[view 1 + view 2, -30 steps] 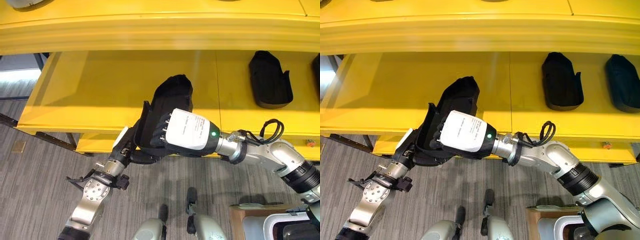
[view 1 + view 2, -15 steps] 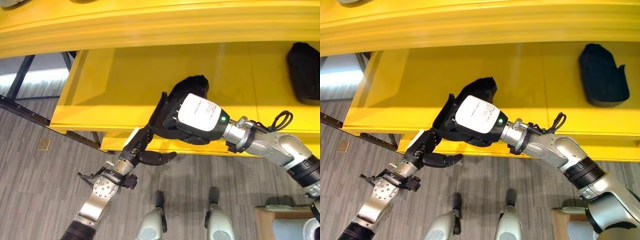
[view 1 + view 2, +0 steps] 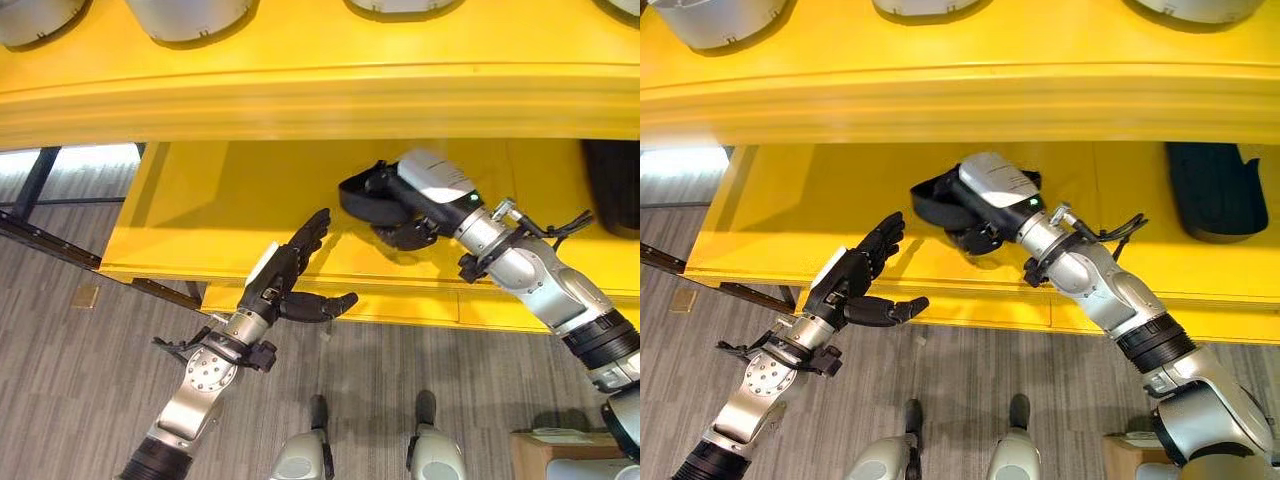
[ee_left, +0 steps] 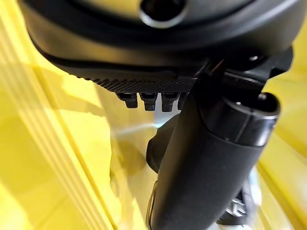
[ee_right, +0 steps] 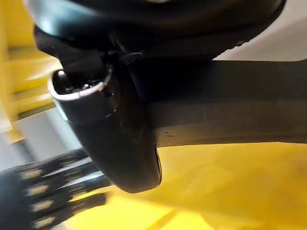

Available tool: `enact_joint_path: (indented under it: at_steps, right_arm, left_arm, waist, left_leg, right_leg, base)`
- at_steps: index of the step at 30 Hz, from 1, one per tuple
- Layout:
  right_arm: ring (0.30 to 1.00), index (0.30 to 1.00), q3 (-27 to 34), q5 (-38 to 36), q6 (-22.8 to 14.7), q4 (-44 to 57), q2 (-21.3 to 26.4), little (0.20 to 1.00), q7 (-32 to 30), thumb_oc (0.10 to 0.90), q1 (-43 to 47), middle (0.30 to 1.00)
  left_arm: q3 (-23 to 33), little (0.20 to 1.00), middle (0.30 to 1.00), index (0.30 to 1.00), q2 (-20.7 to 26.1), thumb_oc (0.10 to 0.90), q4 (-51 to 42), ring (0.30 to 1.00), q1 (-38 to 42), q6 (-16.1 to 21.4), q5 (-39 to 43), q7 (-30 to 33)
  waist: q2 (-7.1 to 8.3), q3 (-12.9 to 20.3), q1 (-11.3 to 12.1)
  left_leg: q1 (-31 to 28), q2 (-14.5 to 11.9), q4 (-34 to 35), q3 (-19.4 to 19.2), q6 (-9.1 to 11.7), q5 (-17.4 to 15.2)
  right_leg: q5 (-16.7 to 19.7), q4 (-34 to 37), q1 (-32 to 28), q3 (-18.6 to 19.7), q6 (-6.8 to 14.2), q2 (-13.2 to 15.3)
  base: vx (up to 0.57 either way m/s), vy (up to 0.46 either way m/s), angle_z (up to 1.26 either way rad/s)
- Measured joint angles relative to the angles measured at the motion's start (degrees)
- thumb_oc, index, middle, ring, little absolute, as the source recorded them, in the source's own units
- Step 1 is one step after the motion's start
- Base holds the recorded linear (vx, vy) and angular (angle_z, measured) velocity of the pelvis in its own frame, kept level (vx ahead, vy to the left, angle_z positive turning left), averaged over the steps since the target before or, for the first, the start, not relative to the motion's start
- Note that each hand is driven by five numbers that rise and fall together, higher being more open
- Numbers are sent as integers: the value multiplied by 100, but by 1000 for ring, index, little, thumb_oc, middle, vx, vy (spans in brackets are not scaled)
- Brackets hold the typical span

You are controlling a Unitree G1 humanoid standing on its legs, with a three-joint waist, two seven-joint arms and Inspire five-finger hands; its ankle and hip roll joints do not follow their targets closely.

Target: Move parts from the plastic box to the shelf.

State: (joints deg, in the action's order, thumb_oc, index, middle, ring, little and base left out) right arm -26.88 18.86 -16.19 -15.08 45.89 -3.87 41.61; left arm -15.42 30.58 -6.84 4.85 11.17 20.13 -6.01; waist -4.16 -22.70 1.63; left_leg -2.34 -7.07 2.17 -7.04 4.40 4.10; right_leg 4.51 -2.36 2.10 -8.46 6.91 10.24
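A robot's right hand (image 3: pixel 985 190) reaches into the lower bay of a yellow shelf (image 3: pixel 220 210), fingers and thumb wrapped round a black part (image 3: pixel 365 195) that it holds low over the shelf board, near the middle of the bay. Whether the part already touches the board cannot be told; the right wrist view shows its dark wall pinned against the thumb with yellow board beyond.

The left hand (image 3: pixel 285 280) hangs in front of the shelf's front lip, fingers straight and spread, thumb out, gripping nothing. It points toward the part but stands apart from it.

A second black part (image 3: pixel 1215 190) lies further along the same board to the right, well clear of the one being placed. Pale rounded parts (image 3: pixel 185 15) sit on the tier above.

The risk from here appears to lie in the release. If the hand lets go while the part is tilted or above the board, the part could tip or slide toward the front lip and drop to the floor. The upper tier overhangs the bay closely, so a lift of the wrist on the way out could knock the arm against it, and curled fingers could drag the part back out.
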Motion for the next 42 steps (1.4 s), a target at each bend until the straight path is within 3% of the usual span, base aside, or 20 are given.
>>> enact_joint_path:
  at_steps: [2, 10, 16, 25, 27, 28, 31, 36, 42]
  right_arm:
    - [300, 300, 211, -89, 268, -351, 14, 300, -46, 400, -5, 300]
    - [300, 300, 360, -213, 350, -633, 248, 300, -212, 400, -15, 300]
    - [300, 300, 360, -212, -48, -898, 403, 300, -211, 400, 5, 300]
    - [300, 300, 235, -146, -241, -420, 466, 300, 20, 400, 182, 300]
    - [300, 300, -328, 968, -690, -64, 613, 300, 107, 400, 408, 300]
    - [300, 300, -1069, 1693, -1091, 489, 1022, 300, 48, 400, 584, 300]
    - [300, 300, -1662, 1695, -1398, 838, 1147, 300, -312, 400, 742, 300]
    - [300, 300, -1486, 1713, -1453, 559, 743, 300, -512, 400, 725, 300]
    - [300, 300, -1400, 1715, -1280, 505, 617, 300, -594, 400, 725, 300]
  left_arm:
    - [-3, 1000, 1000, 1000, 1, 900, 1, 1000, -19, -41, -1, -109]
    - [-4, 1000, 1000, 1000, 9, 900, 7, 1000, -17, -108, -1, -213]
    - [-12, 1000, 1000, 1000, 11, 900, 18, 1000, 34, -115, -1, -217]
    - [-12, 1000, 1000, 1000, 13, 900, 67, 1000, 149, -114, -2, -218]
    - [-13, 1000, 1000, 1000, 13, 900, 91, 1000, 227, -113, -8, -223]
    - [-10, 1000, 1000, 1000, 19, 900, 93, 1000, 247, -113, -9, -224]
    - [57, 1000, 1000, 1000, 297, 900, 72, 1000, 177, -110, -7, -338]
    - [127, 1000, 1000, 1000, 289, 900, 72, 1000, 162, -111, -5, -344]
    - [215, 1000, 1000, 1000, 289, 900, 73, 1000, 255, -111, -5, -350]
  waist:
    - [2, -1, 10]
    - [18, 4, 24]
    - [64, -18, 41]
    - [216, -125, 14]
    - [238, -342, 32]
    - [287, -447, 62]
    - [324, -468, 211]
    - [324, -468, 244]
    - [303, -478, 309]
  left_leg:
    - [15, -64, -82, 12, 61, -32]
    - [354, -81, -310, 28, 60, -75]
    - [550, -80, -518, 36, 50, -127]
    - [923, -95, -754, -10, 62, -181]
    - [1038, -112, -883, 2, 74, -208]
    - [1130, -137, -939, 53, 80, -203]
    - [1127, -244, -1028, 61, 157, -254]
    - [1131, -249, -1029, 92, 166, -260]
    - [1141, -245, -1025, 105, 156, -269]
  right_leg:
    - [27, -23, 3, 24, -39, -57]
    - [71, -222, 361, 100, -102, -61]
    - [69, -383, 550, 142, -118, -56]
    - [64, -610, 982, 277, -149, -66]
    - [36, -752, 1118, 309, -177, -77]
    - [26, -808, 1172, 269, -193, -88]
    - [-46, -897, 1177, 258, -262, -177]
    - [-80, -926, 1181, 244, -273, -180]
    - [-101, -946, 1192, 223, -275, -173]
  base:
    - [-3, -96, -5]
    - [-60, -47, -3]
    - [-68, -71, -2]
    - [-74, -61, -7]
    - [-80, -103, 0]
    - [-75, -136, 6]
    - [-18, -87, -1]
    - [0, 0, 0]
    - [0, 0, 0]
